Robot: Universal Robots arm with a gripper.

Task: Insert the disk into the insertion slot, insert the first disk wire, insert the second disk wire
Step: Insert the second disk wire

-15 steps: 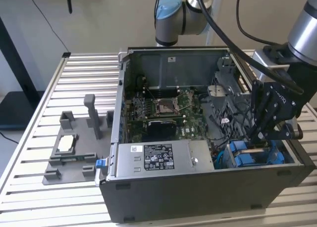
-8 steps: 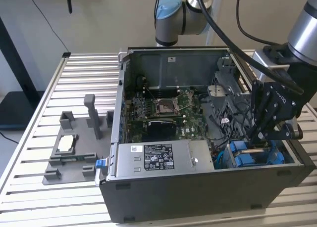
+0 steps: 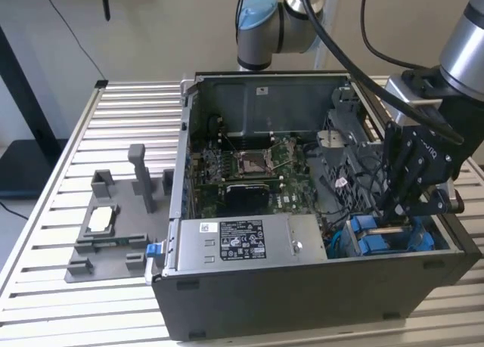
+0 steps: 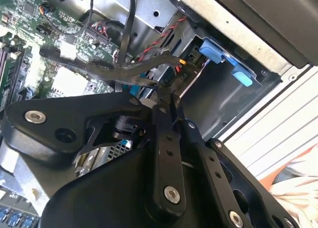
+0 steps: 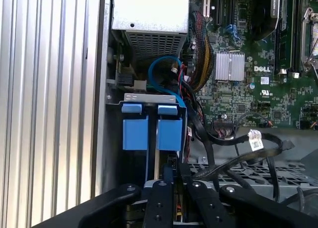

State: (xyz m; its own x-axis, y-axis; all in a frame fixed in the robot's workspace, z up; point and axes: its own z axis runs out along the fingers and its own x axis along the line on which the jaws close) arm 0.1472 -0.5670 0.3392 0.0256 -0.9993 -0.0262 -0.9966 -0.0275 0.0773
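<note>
Gripper (image 3: 398, 220): lowered inside computer case (image 3: 302, 302), above blue-tabbed insertion slot (image 5: 151, 131); fingers drawn narrow together, grasped item not discernible.

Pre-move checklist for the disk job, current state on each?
1. Computer case open on top: ok.
2. End effector placement: ok. It is down inside the case at the drive corner, on the exterior view's right.
3. Disk in the insertion slot: ok. Its blue carrier sits inside the cage in the first wrist view; full seating cannot tell.
4. Disk wires plugged in: cannot tell. The end effector hides the connector end of the cage.
5. Cable clutter: not ok. Loose black cables, one with a white tag, cross right beside the cage and the end effector.
</note>
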